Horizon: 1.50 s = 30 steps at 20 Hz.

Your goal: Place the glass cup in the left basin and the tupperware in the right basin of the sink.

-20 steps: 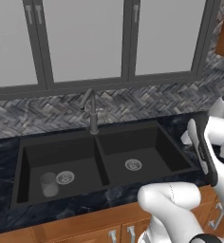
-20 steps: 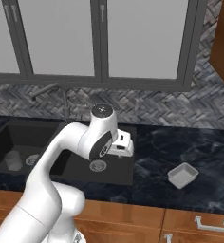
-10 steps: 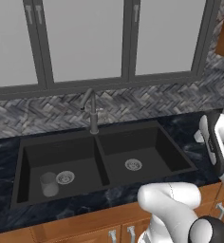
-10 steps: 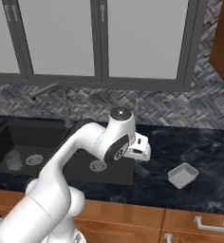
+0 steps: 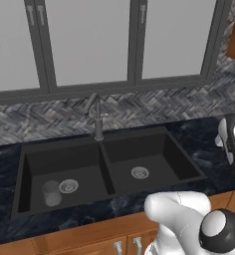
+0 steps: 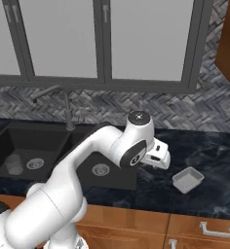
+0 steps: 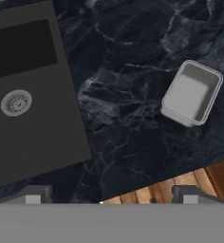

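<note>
Sink (image 5: 109, 169) holds the glass cup (image 5: 52, 193) in its left basin (image 5: 64, 172) already, so you work on the tupperware (image 7: 192, 92) now. It sits on the tabletop (image 7: 128, 118), right of the sink. Your claw (image 7: 111, 195) is wide open, empty; lower it over the tupperware.

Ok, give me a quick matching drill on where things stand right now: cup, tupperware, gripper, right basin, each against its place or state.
Things:
1. glass cup
2. tupperware
3. gripper
4. right basin

Place or state:
A. on the dark counter, right of the sink
B. open, above the counter
C. upright in the left basin, beside its drain
D. holds nothing but its drain

Pairs: 1-C, 2-A, 3-B, 4-D
</note>
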### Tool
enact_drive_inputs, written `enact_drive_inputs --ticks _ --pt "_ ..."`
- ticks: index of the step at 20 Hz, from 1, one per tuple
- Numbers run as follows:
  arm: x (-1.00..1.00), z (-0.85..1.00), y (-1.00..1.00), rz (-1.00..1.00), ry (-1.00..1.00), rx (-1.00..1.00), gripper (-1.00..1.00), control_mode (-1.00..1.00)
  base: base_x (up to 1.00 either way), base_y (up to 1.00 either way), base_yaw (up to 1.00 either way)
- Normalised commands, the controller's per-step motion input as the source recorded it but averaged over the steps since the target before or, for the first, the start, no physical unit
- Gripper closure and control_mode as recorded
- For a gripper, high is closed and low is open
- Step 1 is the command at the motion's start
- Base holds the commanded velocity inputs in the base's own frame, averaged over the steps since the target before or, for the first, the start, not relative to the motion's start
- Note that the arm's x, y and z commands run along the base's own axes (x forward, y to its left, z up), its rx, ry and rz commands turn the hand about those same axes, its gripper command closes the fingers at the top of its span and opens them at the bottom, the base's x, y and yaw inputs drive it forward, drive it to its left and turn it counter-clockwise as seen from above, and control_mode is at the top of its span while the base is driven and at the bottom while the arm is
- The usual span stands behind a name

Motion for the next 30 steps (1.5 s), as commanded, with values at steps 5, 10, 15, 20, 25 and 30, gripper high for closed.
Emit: enact_drive_inputs --ticks 5,10,15,20,25,30 --pt "0.11 -0.02 -0.34 -0.07 0.0 -0.01 -1.0 -1.0 0.0 0.0 0.0" --pt "0.09 -0.16 -0.33 -0.01 0.0 -0.04 -1.0 -1.0 0.0 0.0 0.0" --pt "0.08 -0.25 -0.32 0.0 0.0 -0.04 -1.0 -1.0 0.0 0.0 0.0" --pt "0.24 -0.28 -0.22 0.01 0.0 -0.01 -1.0 -1.0 0.0 0.0 0.0" --pt "0.34 -0.24 -0.2 0.07 0.0 0.0 -1.0 -1.0 0.0 0.0 0.0" --pt "0.22 -0.22 -0.27 0.08 0.0 0.0 -1.0 -1.0 0.0 0.0 0.0"
